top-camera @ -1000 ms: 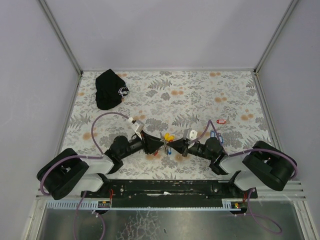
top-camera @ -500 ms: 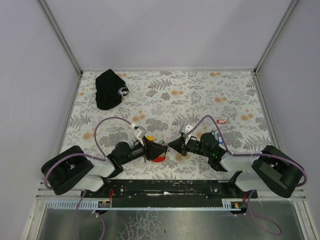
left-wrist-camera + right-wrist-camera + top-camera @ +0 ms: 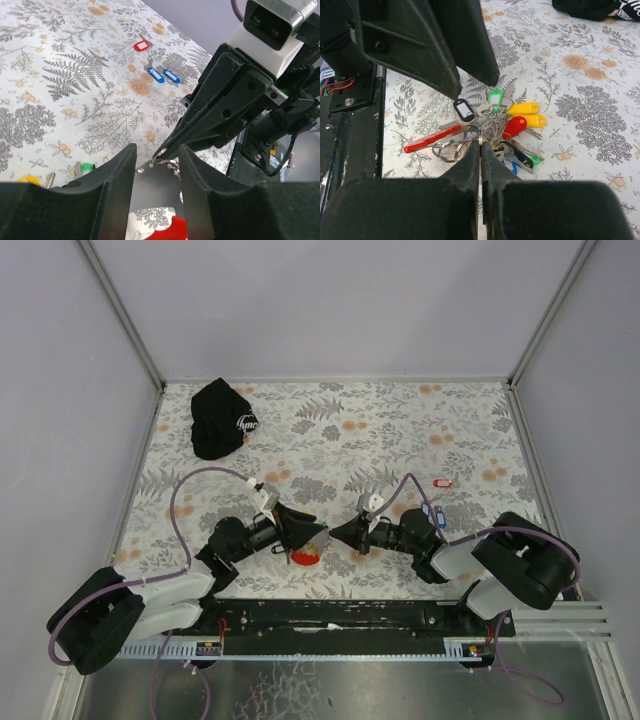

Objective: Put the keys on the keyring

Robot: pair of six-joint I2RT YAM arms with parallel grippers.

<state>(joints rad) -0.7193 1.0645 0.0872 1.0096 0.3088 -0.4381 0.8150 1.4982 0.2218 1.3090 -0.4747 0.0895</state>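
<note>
Floral tablecloth (image 3: 400, 430) carries a black cap (image 3: 220, 418) at far left. Near the middle, the left gripper (image 3: 315, 536) stands open over the keys (image 3: 506, 129), bunched with colored tags above the cloth. The right gripper (image 3: 480, 145) is pinched closed on the thin keyring (image 3: 447, 149).
</note>
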